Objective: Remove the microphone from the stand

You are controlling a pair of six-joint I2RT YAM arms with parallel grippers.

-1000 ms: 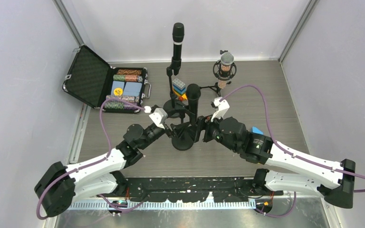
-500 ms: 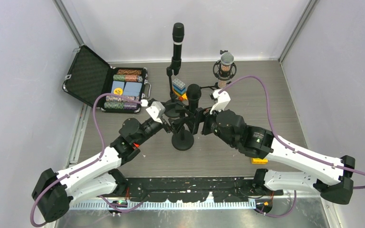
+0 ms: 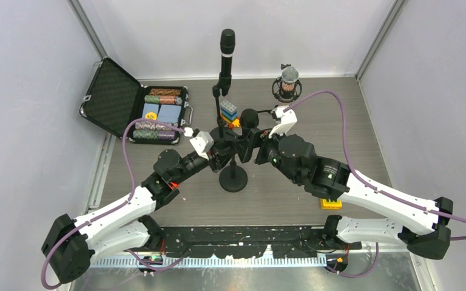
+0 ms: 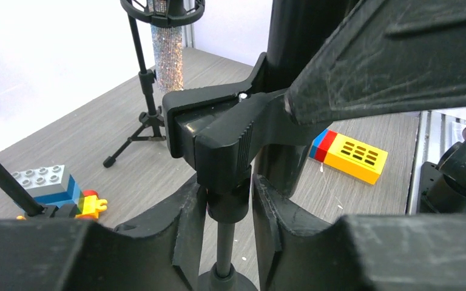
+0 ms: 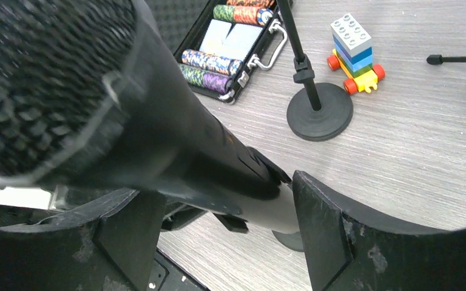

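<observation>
I see right gripper (image 5: 218, 200) clenched on mic (image 5: 176, 139), mic seated in clip. Left gripper (image 4: 227, 195) pinching stand (image 4: 218, 136) neck just under clip, midway between desk's side edges.

A grey wood-grain worktop (image 3: 352, 121) is being used to carry everything, and the near stand (image 3: 233, 180), on its round base, is being taken as landmark. Behind and to its left, an open black case (image 3: 158, 112) of chips is being borne flat. Directly behind it, a second stand's round base (image 5: 320, 115) is being supported, with a toy block car (image 3: 229, 112) just beside. Behind and to the right, a tripod (image 4: 148, 124) is being held up. To the near right, a yellow brick (image 3: 330, 204) is being carried.
</observation>
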